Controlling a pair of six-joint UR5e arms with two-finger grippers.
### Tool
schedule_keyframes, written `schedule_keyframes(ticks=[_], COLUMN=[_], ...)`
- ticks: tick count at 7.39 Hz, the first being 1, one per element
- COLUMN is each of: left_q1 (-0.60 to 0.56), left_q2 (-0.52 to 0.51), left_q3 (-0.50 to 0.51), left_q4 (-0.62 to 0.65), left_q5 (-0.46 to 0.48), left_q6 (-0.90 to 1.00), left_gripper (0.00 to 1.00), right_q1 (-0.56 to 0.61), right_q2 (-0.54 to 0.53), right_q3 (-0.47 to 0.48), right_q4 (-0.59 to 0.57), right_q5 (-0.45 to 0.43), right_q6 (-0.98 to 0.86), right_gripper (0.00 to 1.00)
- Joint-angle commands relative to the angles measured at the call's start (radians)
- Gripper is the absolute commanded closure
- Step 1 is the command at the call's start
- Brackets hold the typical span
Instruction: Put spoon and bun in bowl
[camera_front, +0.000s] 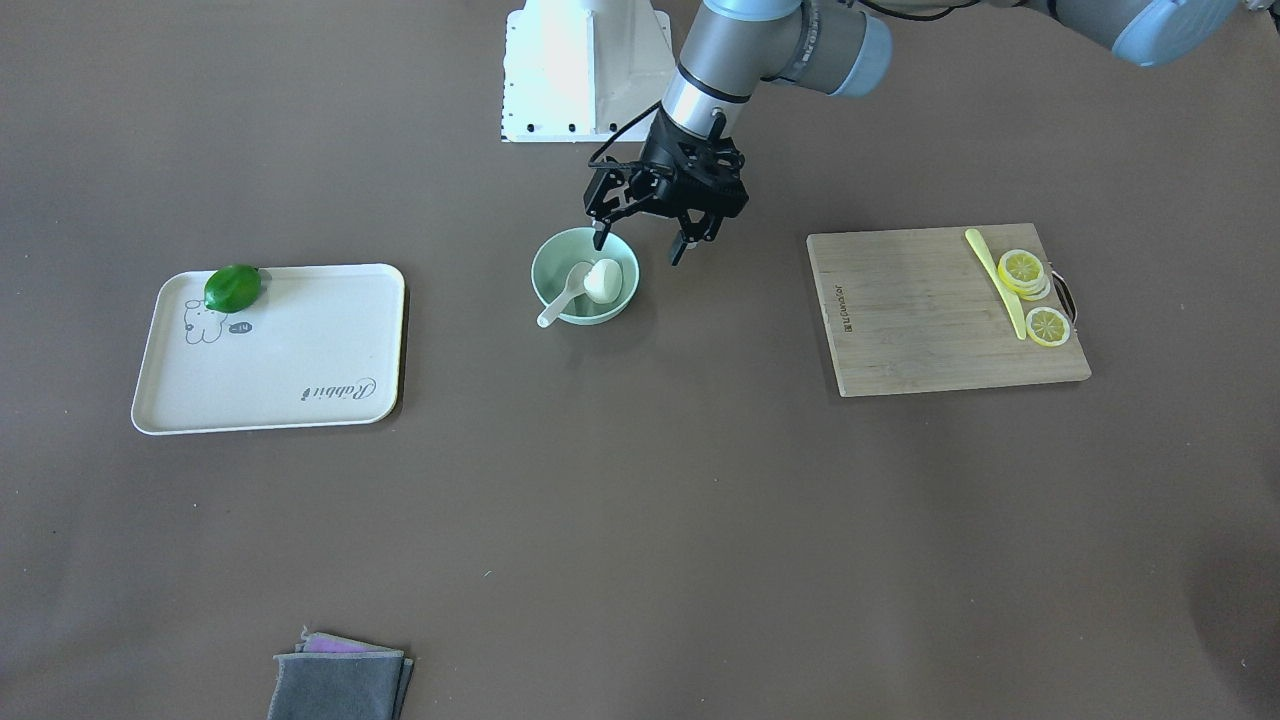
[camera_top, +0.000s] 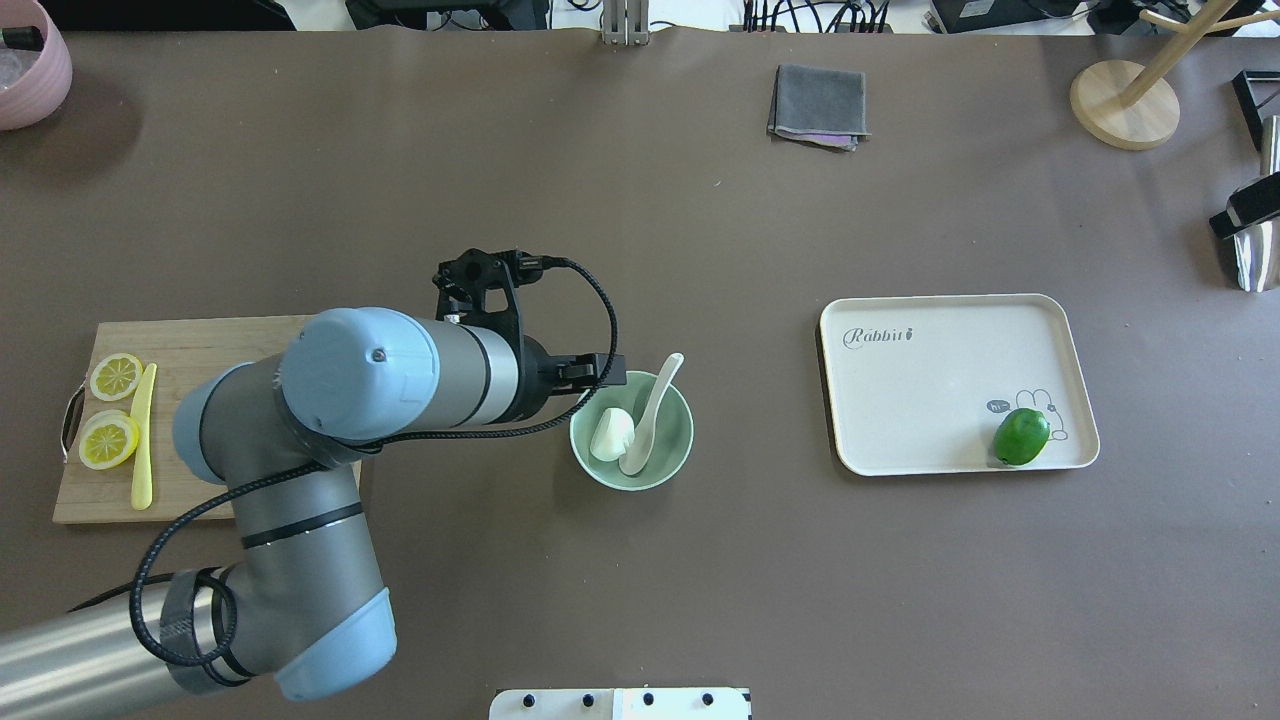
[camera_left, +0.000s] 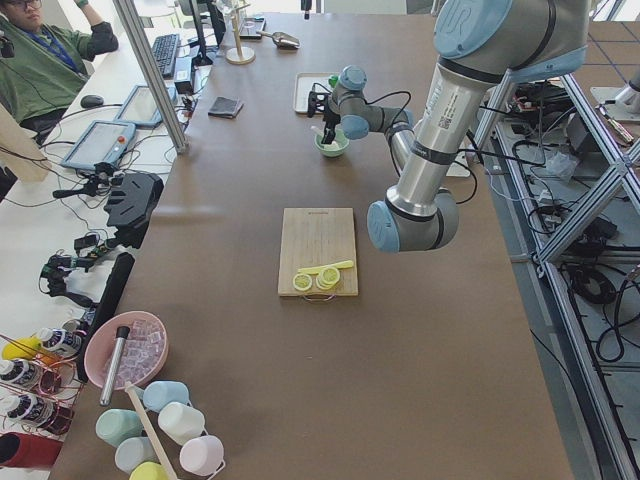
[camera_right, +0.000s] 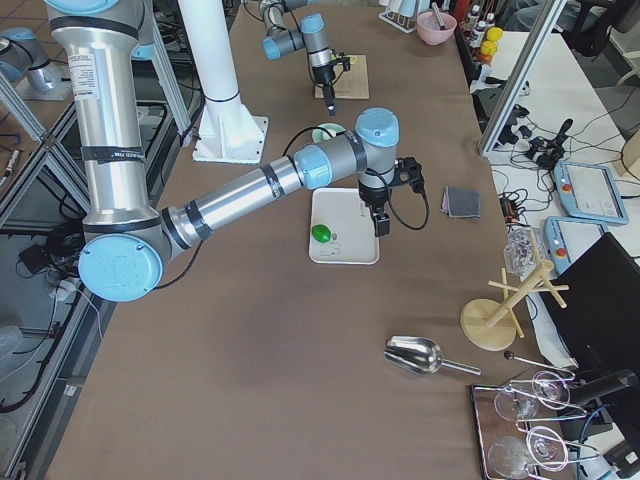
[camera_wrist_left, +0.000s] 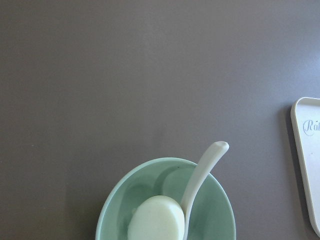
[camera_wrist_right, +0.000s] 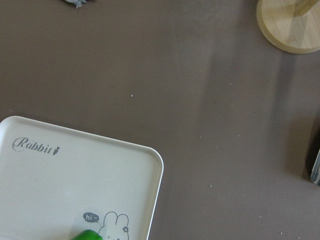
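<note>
The pale mint-green bowl stands mid-table. The white bun lies inside it. The white spoon rests with its scoop in the bowl and its handle over the rim. My left gripper is open and empty, just above the bowl's rim on the robot's side, touching nothing. The left wrist view shows the bowl, bun and spoon below. My right gripper shows only in the exterior right view, raised near the tray; it is open.
A cream tray holds a green lime. A wooden cutting board carries lemon slices and a yellow knife. A folded grey cloth lies at the far edge. A wooden stand is at the far right corner.
</note>
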Motion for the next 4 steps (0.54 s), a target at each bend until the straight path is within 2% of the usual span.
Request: schedule_keyframes(ticks=[1, 3, 4], left_q1=[-0.24, -0.52, -0.658], left_q2=[0.214, 0.399, 0.482], left_q3=[-0.009, -0.002, 0.01], left_q4=[0.005, 0.007, 0.013], left_q5=[-0.235, -0.474, -0.559], left_q6=[0.312, 0.718, 0.921], left_gripper=[0.02, 0.02, 0.02], right_q1=[0.0, 0.005, 0.017], right_q2=[-0.016, -0.1, -0.149], right_q3=[-0.018, -0.014, -0.02], right_q4=[-0.001, 0.002, 0.0], right_q5=[-0.013, -0.069, -0.072], right_q6=[-0.001, -0.011, -0.013], right_gripper=[0.0, 0.0, 0.0])
